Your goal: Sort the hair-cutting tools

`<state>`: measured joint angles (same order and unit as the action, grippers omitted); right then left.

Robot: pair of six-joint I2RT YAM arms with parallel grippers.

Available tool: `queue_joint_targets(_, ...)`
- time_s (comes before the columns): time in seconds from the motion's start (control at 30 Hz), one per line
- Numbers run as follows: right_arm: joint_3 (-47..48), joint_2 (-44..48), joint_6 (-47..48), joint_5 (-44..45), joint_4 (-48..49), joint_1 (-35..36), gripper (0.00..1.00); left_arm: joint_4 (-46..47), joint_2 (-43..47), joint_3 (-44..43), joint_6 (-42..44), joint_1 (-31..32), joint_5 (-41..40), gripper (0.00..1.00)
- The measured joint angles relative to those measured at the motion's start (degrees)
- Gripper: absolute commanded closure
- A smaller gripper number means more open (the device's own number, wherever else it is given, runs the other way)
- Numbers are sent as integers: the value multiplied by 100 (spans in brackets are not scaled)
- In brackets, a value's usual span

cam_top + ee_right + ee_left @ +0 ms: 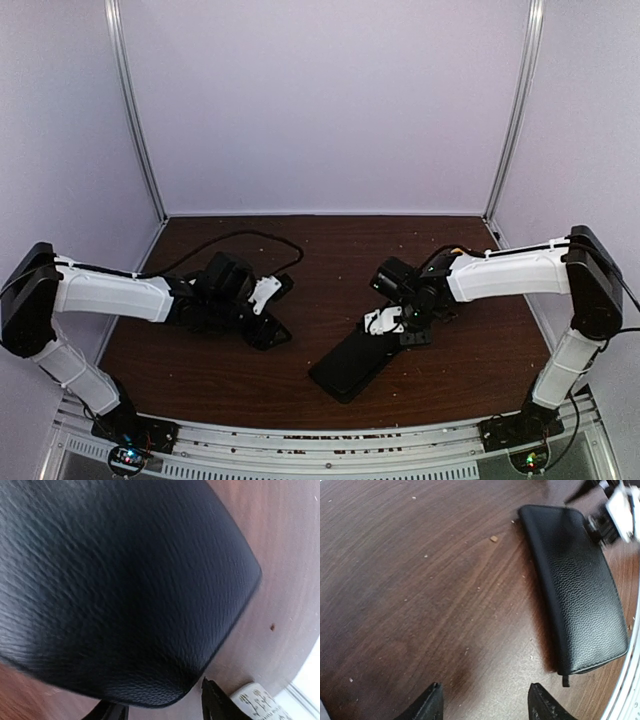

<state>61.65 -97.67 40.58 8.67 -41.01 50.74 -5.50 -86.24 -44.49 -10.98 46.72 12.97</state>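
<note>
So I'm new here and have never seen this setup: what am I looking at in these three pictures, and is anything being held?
Two robot arms are bolted at the near edge of a brown table. The wide picture comes from a camera above and behind them; the other two come from cameras on each wrist. Each arm ends in a two-finger tool.

Lying on the table are a flat black zip case, closed, and a patterned white object. No scissors show.

The left tool stands open over bare wood, holding nothing. The right tool sits very close over one end of the case; whether it grips it can't be told.
</note>
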Motion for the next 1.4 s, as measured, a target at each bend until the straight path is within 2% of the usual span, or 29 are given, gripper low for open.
queue_joint_targets(0.13, -4, 195, 170, 83, -63, -140, 39, 186, -249, 0, 264, 11, 269, 43)
queue_joint_targets(0.27, -92, 796, 417, -256, -190, 59, 38, 251, -317, 35, 343, 96, 424, 43)
queue_joint_targets(0.43, -275, 1292, 745, -498, -201, 275, 38, 365, -149, 258, 267, 605, 328, 43)
queue_joint_targets(0.6, -339, 1316, 1014, -634, -68, 391, 38, 420, 20, 479, 24, 1064, 219, 49)
queue_joint_targets(0.8, -415, 1244, 1198, -634, 483, 750, 39, 479, -24, 719, -240, 1088, 216, 57)
queue_joint_targets(1.13, -424, 870, 1204, -634, 964, 1034, 39, 656, -789, 345, -240, 1115, 457, 58)
queue_joint_targets(1.4, -590, 846, 1172, -651, 1095, 1091, 40, 640, -1292, -72, -136, 1115, 616, 77)
